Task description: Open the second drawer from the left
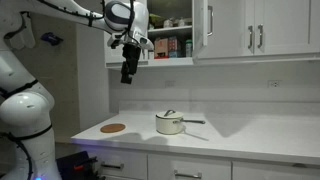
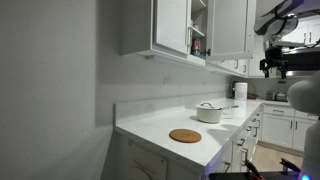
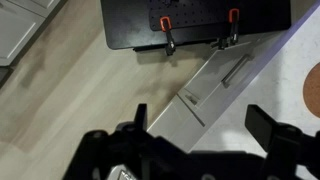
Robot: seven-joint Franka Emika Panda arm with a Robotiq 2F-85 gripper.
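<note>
White-fronted second drawer from the left [image 1: 186,171]: locate below counter [image 1: 250,130], flush with adjoining drawer [image 1: 112,167]. Locate tool [image 1: 127,75] high above counter, jaws spread wide, holding nothing.

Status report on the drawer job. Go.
Gripper open, high above counter. Second drawer looks shut, untouched. Pan and trivet on counter, not blocking.
</note>
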